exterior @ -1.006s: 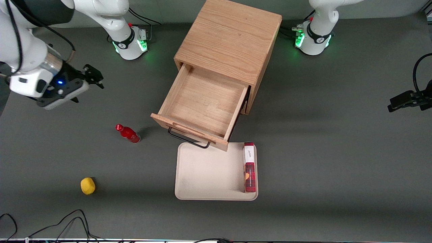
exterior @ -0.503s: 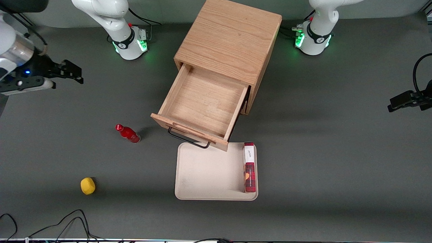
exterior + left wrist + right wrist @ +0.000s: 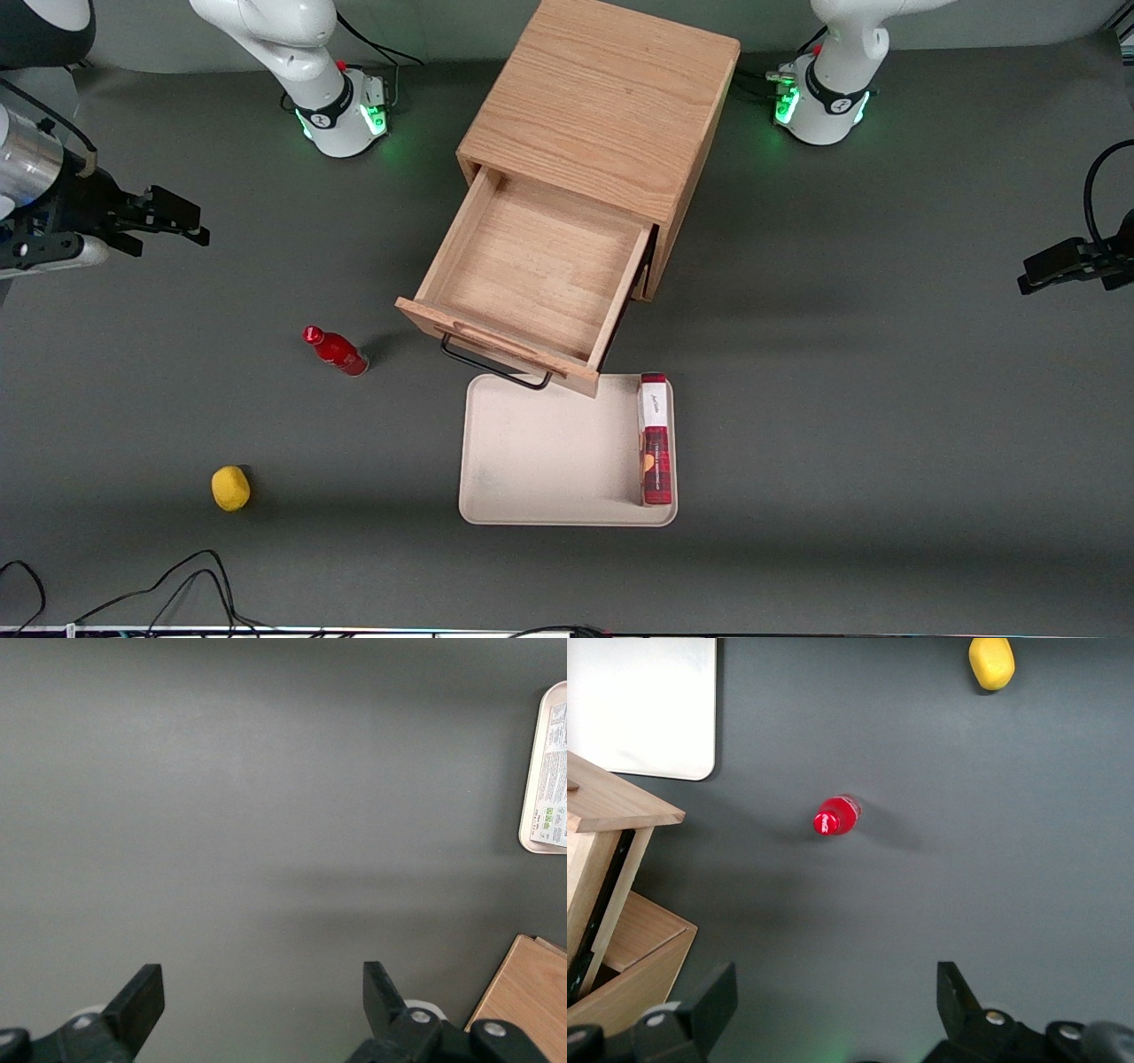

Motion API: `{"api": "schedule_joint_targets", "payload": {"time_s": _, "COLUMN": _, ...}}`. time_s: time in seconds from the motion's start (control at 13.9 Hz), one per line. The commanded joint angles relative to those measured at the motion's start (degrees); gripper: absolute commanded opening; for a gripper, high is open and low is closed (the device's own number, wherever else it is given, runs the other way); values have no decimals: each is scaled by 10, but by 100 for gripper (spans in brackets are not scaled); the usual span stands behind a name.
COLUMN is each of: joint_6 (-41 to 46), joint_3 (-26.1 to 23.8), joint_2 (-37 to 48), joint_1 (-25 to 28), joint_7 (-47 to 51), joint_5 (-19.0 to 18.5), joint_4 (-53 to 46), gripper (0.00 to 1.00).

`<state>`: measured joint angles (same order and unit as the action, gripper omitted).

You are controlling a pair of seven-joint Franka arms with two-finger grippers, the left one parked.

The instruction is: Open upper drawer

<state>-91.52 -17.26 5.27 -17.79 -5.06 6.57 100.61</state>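
Note:
The oak cabinet (image 3: 602, 106) stands at the middle of the table. Its upper drawer (image 3: 532, 275) is pulled far out toward the front camera and its inside is bare. The black wire handle (image 3: 492, 365) hangs under the drawer's front lip. The drawer's corner also shows in the right wrist view (image 3: 620, 806). My right gripper (image 3: 173, 219) is open and empty, held above the mat toward the working arm's end of the table, well away from the cabinet. Its spread fingers (image 3: 957, 997) show in the right wrist view.
A cream tray (image 3: 532, 461) lies in front of the drawer with a red box (image 3: 655, 439) on it. A red bottle (image 3: 337, 351) stands beside the drawer. A yellow lemon-like object (image 3: 230, 488) lies nearer the front camera. Cables (image 3: 159, 594) lie at the table's near edge.
My right gripper has swung away from the cabinet, farther toward the working arm's end of the table. The drawer, the bottle and the tray have not moved.

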Motion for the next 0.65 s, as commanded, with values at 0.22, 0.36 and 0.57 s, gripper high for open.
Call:
{"api": "schedule_joint_targets", "payload": {"time_s": 0.22, "joint_6": 13, "joint_3": 310, "joint_2": -7, "joint_1": 309, "joint_7": 9, "joint_5": 0, "joint_4": -20, "gripper": 100}}
{"api": "schedule_joint_targets", "payload": {"time_s": 0.36, "joint_6": 27, "joint_3": 332, "joint_2": -6, "joint_1": 331, "joint_7": 9, "joint_5": -2, "joint_4": -24, "gripper": 100}}
{"api": "schedule_joint_targets", "payload": {"time_s": 0.57, "joint_6": 39, "joint_3": 334, "joint_2": -7, "joint_1": 330, "joint_7": 14, "joint_5": -11, "joint_4": -33, "gripper": 100}}
